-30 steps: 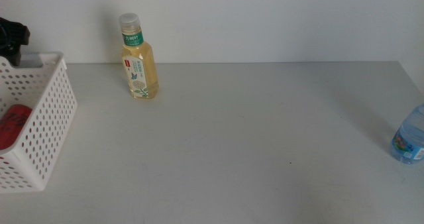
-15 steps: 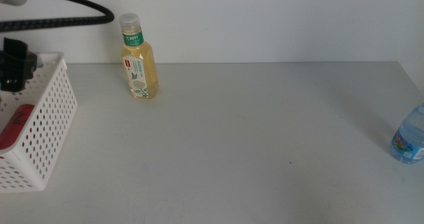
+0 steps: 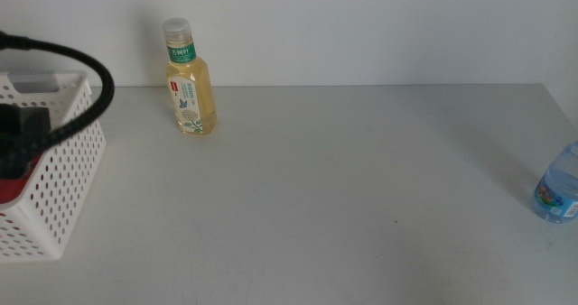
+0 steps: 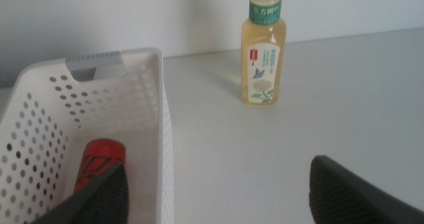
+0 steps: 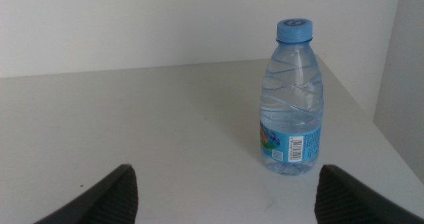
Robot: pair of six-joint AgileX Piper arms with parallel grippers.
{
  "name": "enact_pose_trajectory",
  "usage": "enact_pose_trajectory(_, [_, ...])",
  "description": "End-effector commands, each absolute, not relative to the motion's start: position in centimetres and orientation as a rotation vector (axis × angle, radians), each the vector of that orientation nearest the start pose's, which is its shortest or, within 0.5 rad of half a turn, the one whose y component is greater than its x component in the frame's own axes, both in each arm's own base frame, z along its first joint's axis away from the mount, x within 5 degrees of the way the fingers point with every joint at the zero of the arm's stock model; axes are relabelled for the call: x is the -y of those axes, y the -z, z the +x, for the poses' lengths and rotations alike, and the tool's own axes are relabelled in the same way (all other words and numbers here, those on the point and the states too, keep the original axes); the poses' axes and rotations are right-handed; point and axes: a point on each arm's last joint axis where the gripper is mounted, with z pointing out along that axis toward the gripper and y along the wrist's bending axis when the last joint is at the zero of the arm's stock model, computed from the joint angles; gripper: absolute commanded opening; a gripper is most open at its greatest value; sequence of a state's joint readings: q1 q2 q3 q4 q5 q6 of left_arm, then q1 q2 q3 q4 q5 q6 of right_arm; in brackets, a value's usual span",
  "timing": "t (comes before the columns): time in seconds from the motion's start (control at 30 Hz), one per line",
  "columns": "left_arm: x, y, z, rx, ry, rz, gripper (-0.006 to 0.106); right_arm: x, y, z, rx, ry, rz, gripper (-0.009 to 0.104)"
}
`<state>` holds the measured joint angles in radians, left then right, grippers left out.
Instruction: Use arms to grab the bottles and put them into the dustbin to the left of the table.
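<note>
On my middle camera the left arm (image 3: 23, 129) shows at the left edge, over the white perforated dustbin (image 3: 63, 174), its thick black cable (image 3: 90, 70) arching above the rim. Through the left wrist camera I see the left gripper (image 4: 218, 187) with its jaws spread wide and nothing between them — one jaw hangs over the inside of the basket, the other over bare table (image 3: 343, 188). The red soda can (image 4: 98, 163) lies inside the dustbin, on its side. The yellow drink bottle (image 3: 188, 79), white-capped with a green-white label, stands upright near the table's back edge, just to the right of the basket and apart from it.

The right gripper (image 5: 225, 191) is out of my middle view; its wrist camera shows the jaws wide apart, empty, facing the blue-capped water bottle (image 5: 291, 108) — upright near the table's right edge, not touched by either jaw.
</note>
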<state>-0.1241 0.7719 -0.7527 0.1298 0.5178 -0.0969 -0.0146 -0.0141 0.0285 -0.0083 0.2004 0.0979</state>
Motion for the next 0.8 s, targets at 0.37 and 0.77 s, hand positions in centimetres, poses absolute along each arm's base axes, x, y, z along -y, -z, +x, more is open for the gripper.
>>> enact_pose_trajectory(0.37, [1.9,-32.4,14.9,-1.758,0.102,0.087,0.094,0.1,-19.8,5.5,-1.586,-0.038,0.076,0.094])
enact_pose_trajectory(0.77, [2.4,-30.8,18.2,-1.787,0.109,0.1,0.094,0.1,-19.8,5.5,-1.586,-0.038,0.076,0.094])
